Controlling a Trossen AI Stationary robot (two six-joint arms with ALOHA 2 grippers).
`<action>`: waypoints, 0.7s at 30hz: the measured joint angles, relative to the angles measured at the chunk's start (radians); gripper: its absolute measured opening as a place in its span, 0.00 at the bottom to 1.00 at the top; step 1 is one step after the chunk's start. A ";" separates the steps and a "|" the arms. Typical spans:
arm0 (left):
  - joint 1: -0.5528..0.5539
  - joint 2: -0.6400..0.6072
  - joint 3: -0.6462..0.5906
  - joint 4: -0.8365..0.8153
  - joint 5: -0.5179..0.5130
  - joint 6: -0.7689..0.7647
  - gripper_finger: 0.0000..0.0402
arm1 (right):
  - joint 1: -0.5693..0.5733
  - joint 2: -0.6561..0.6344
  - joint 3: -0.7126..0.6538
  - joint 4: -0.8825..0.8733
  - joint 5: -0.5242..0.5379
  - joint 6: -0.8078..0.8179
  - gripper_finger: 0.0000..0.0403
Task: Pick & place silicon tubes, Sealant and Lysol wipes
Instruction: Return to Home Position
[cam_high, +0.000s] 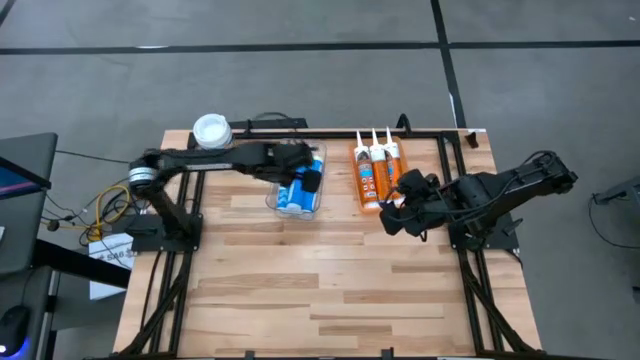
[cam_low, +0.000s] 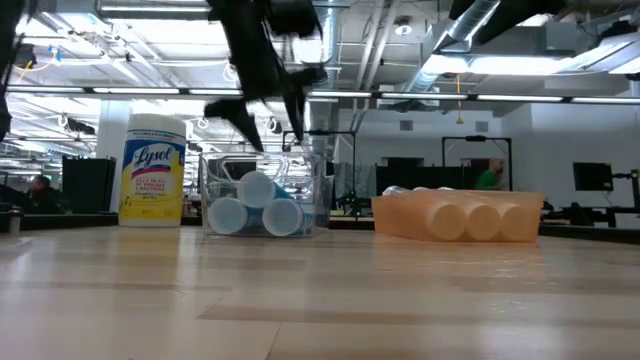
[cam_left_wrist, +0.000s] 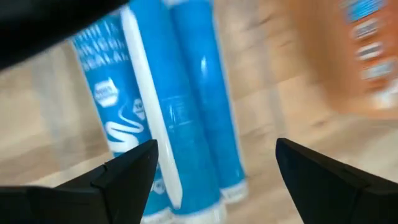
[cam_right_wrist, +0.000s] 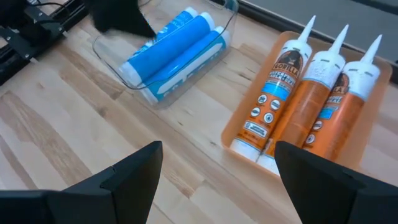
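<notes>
Three blue tubes (cam_high: 297, 190) lie stacked in a clear plastic bin (cam_right_wrist: 163, 59) at the table's far middle. Three orange tubes with white nozzles (cam_right_wrist: 305, 106) lie side by side in an orange tray (cam_high: 376, 172) to the bin's right. The Lysol wipes canister (cam_low: 153, 168), white lid and yellow label, stands upright at the far left (cam_high: 212, 131). My left gripper (cam_high: 312, 175) hovers open above the bin, the blue tubes (cam_left_wrist: 180, 106) below its fingers. My right gripper (cam_high: 397, 212) is open and empty, just right of and nearer than the orange tray.
A black frame runs along the table's far edge and both sides (cam_high: 330, 132). The arms' bases stand at the left (cam_high: 160, 230) and right (cam_high: 490, 235) edges. Bare wood fills the table's near half (cam_high: 320, 300).
</notes>
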 joint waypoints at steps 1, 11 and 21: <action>-0.006 -0.040 0.000 -0.004 -0.009 0.009 0.79 | 0.004 -0.009 0.000 -0.007 0.002 -0.007 0.75; -0.220 -0.482 0.001 -0.053 -0.331 0.130 0.79 | 0.016 -0.155 0.000 -0.057 -0.106 -0.162 0.75; -0.464 -0.597 -0.008 -0.102 -0.576 0.256 0.79 | 0.138 -0.289 -0.008 -0.025 -0.079 -0.427 0.75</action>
